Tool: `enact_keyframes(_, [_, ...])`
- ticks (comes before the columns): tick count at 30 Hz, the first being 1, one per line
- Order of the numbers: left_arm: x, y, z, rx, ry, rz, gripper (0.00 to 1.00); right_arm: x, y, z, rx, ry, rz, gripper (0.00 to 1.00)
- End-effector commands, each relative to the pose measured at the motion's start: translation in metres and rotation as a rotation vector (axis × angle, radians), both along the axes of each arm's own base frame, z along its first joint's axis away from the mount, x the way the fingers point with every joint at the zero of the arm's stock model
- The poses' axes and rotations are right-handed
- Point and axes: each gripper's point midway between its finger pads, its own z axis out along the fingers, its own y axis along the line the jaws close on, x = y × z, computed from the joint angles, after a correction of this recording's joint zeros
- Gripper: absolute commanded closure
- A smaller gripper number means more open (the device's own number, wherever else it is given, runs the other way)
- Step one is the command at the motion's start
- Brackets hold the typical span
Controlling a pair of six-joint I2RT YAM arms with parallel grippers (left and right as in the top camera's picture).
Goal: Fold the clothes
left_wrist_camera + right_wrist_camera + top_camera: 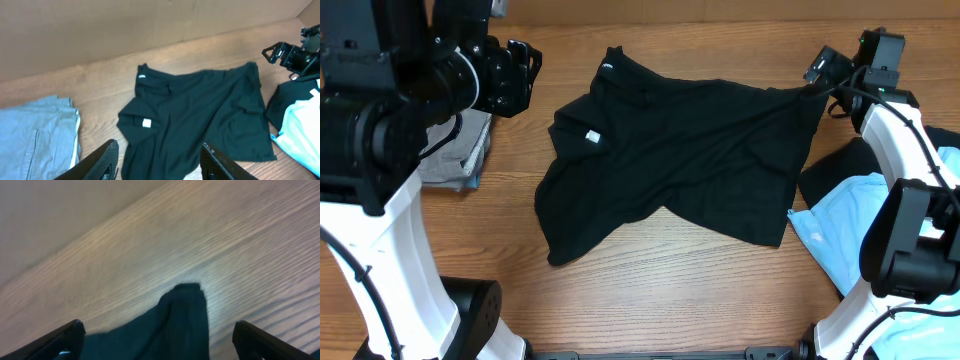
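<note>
The black garment lies crumpled and half spread in the middle of the bench. Its long axis runs across the bench from my left side to my right. One narrow end points toward the far edge, and a small white tag shows near the left part. The cloth is soft, matte and creased, and its outline is uneven, with the near left corner drooping toward me. The far right corner tapers to a blunt tip on the pale wood grain.

My right claw is spread wide around that tip, one finger to each side, and neither finger touches the fabric. My left claw hangs above the bench, about half open and holding nothing.

A folded grey garment sits to the left. A light blue cloth lies to the right, beside another dark piece.
</note>
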Motion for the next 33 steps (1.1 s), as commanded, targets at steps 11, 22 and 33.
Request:
enact_keyframes(11, [0.020, 0.013, -0.150, 0.161, 0.499, 0.035, 0.59, -0.085, 0.086, 0.111, 0.302, -0.005, 0.263, 0.06])
enact_keyframes(22, [0.054, -0.032, -0.349, 0.270, 0.811, -0.206, 0.63, -0.165, 0.123, 0.079, 0.402, 0.317, 0.250, 0.07])
enact_keyframes(33, [0.105, -0.056, -0.424, 0.733, 0.622, -0.131, 0.63, -0.179, 0.115, 0.057, 0.366, 0.395, 0.209, 0.06])
